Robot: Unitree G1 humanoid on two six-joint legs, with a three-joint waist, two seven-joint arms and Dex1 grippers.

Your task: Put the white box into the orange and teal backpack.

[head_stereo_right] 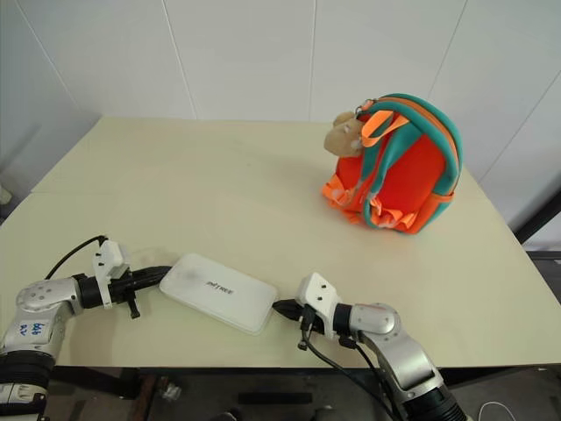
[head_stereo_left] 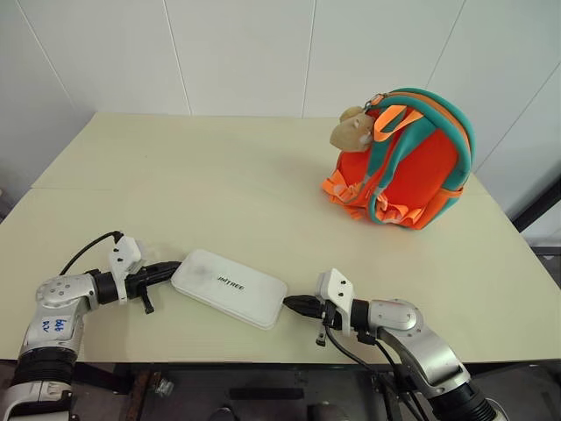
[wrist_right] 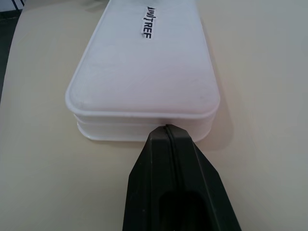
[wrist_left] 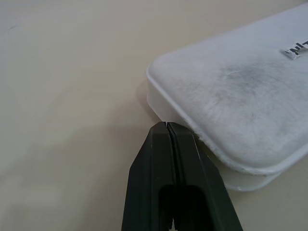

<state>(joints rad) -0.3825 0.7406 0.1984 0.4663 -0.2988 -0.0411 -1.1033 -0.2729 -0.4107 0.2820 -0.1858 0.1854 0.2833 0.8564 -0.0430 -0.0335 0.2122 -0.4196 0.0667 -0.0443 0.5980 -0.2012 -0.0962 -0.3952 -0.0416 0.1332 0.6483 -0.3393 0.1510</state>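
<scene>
White box (head_stereo_left: 230, 288) lies flat near the front edge of a pale cream table (head_stereo_left: 219, 193), turned at a slant, with small dark lettering on its lid. Largest in the scene is the table itself: its wide top is bare across the middle and the left side, and white wall panels rise behind its far edge. At the far right of the table, close to the right edge and well apart from the white box, the orange and teal backpack (head_stereo_left: 412, 167) stands upright, with its teal straps and orange buckles facing forward and a tan plush animal head (head_stereo_left: 352, 132) at its upper left. The whole stretch of tabletop between the white box and the backpack is open. At the box's left short end, the left hand (head_stereo_left: 173, 267) reaches in level over the table, its two black fingers pressed together with their tips just beside the box's rounded corner. At the opposite short end, the right hand (head_stereo_left: 291, 303) points in from the right, fingers also pressed together, tips at the side wall of the box. Neither hand grips anything.
</scene>
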